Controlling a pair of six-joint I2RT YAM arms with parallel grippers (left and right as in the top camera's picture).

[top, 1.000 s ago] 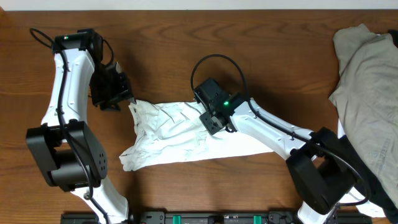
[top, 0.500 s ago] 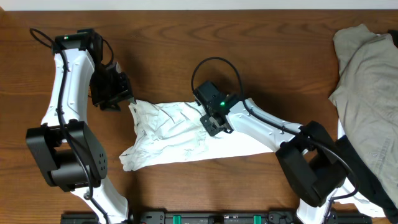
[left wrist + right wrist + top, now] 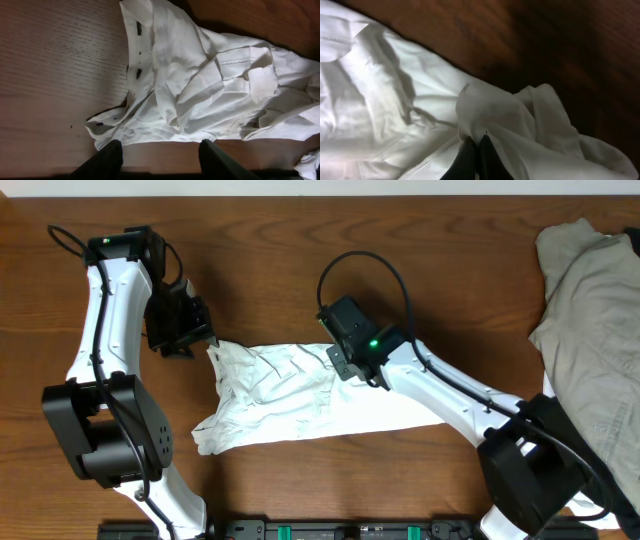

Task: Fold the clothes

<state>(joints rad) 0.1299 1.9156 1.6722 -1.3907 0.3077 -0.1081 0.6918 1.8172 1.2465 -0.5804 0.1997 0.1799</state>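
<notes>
T-shirt (image 3: pixel 280 395) lies crumpled in the middle of the table (image 3: pixel 420 270), seen from above. Its long side runs from left to right. The right gripper (image 3: pixel 343 367) sits on the shirt's far edge, near the middle. The left gripper (image 3: pixel 185 330) hangs just beside the shirt's far left corner, so it is the nearer one for that end.

From the left wrist, the left gripper (image 3: pixel 160 160) has its fingers apart with nothing between them. The T-shirt (image 3: pixel 200 85) lies just ahead of them.

From the right wrist, the right gripper (image 3: pixel 476 150) is pressed together on a small fold of the T-shirt (image 3: pixel 395 110).
</notes>
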